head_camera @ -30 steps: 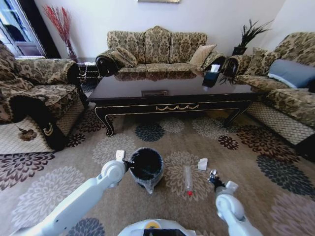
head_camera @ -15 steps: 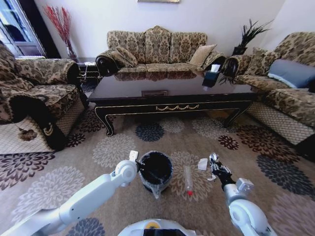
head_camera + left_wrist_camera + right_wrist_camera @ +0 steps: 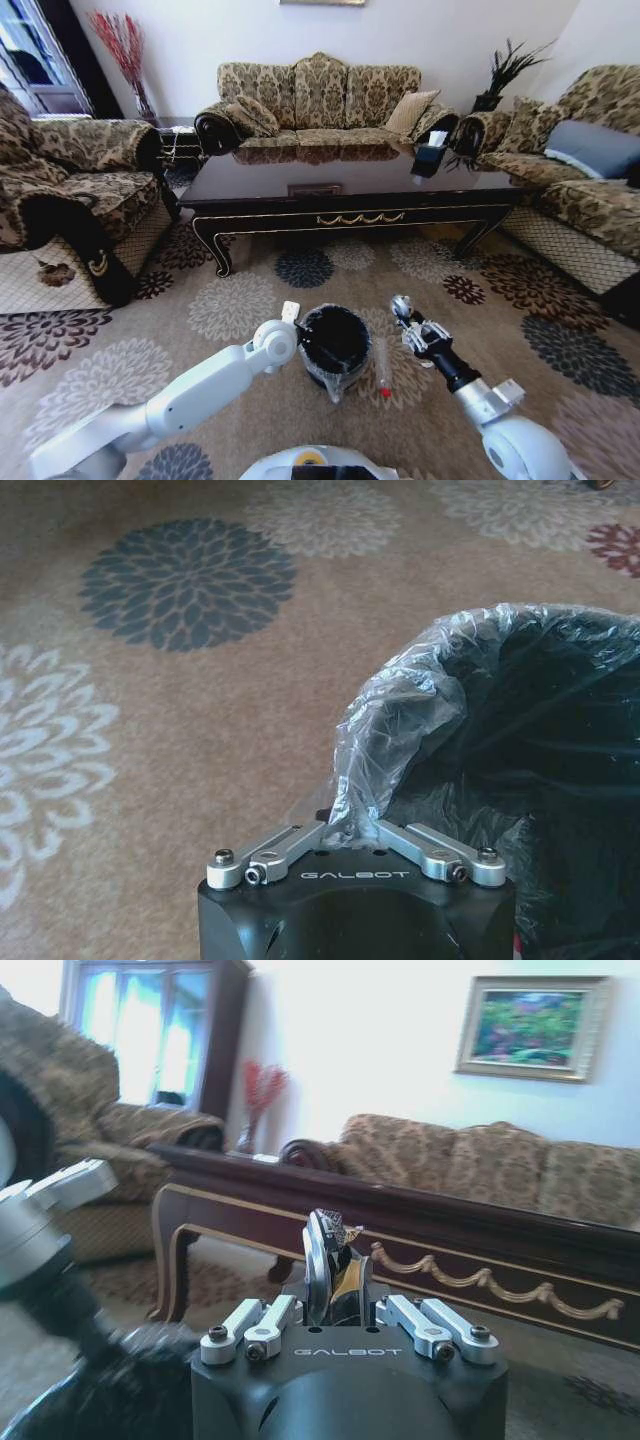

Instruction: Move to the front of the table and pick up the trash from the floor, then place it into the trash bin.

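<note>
- Your left claw was pinched on the clear liner at the bin's 9 o'clock rim. In the left wrist view it seemed to hold mostly plastic. That film could have slipped or torn, and the bin would then have tipped or dropped.
- Your right claw was raised at the bin's 2 o'clock, partly open around a chunky, shiny piece of trash. The hold looked to be right at the tips. A jolt could have shaken the piece out onto the carpet short of the opening.
- The bottle lay on the carpet at the bin's 4 o'clock, just beside it and below your right arm. A low swing of the bin or arm could have sent it rolling.
</note>
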You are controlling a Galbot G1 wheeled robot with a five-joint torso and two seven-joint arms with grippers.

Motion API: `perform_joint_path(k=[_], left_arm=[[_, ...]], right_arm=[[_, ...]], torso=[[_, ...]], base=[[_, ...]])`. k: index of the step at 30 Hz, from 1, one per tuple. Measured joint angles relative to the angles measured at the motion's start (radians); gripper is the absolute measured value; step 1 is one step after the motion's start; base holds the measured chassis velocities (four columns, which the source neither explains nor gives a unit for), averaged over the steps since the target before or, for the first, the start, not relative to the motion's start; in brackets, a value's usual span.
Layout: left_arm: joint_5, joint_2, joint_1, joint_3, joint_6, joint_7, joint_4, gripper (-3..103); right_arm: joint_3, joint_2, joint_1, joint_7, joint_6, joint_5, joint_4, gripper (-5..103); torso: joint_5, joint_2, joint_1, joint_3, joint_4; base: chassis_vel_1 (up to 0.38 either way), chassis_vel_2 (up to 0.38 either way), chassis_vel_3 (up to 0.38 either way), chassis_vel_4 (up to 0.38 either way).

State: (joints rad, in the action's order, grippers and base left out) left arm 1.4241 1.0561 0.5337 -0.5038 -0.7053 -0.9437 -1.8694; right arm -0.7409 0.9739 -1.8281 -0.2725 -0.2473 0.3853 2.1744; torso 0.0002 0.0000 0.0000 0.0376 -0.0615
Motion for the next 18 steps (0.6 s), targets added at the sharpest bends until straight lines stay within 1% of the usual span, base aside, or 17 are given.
perform_joint_path(k=[1, 3, 5, 10, 18], left_arm=[[0.000, 0.000, 0.000, 0.000, 0.000, 0.000, 0.000, 0], [0.009, 0.010, -0.011, -0.016, 0.003, 0.001, -0.001, 0], [0.013, 0.011, -0.012, -0.029, 0.005, 0.001, -0.015, 0], [0.007, 0.009, 0.007, -0.049, 0.006, 0.002, -0.036, 0], [-0.006, 0.027, 0.004, -0.057, 0.007, 0.001, -0.012, 0]], right_arm=[[0.000, 0.000, 0.000, 0.000, 0.000, 0.000, 0.000, 26], [0.008, -0.006, -0.005, -0.048, -0.035, -0.066, -0.030, 26], [0.017, -0.007, -0.008, -0.063, -0.048, -0.102, -0.044, 26], [0.043, 0.006, -0.009, -0.078, -0.054, -0.142, -0.046, 26], [0.065, 0.017, -0.015, -0.108, -0.056, -0.191, -0.038, 26]], torso=[[0.0000, 0.000, 0.000, 0.000, 0.0000], [0.0000, 0.000, 0.000, 0.000, -0.0001], [0.0000, 0.000, 0.000, 0.000, -0.0001], [-0.0001, 0.000, 0.000, 0.000, 0.0000], [-0.0002, 0.000, 0.000, 0.000, 0.0000]], base=[[0.000, 0.000, 0.000, 0.000], [0.000, 0.000, 0.000, 0.000], [0.000, 0.000, 0.000, 0.000], [0.000, 0.000, 0.000, 0.000], [0.000, 0.000, 0.000, 0.000]])
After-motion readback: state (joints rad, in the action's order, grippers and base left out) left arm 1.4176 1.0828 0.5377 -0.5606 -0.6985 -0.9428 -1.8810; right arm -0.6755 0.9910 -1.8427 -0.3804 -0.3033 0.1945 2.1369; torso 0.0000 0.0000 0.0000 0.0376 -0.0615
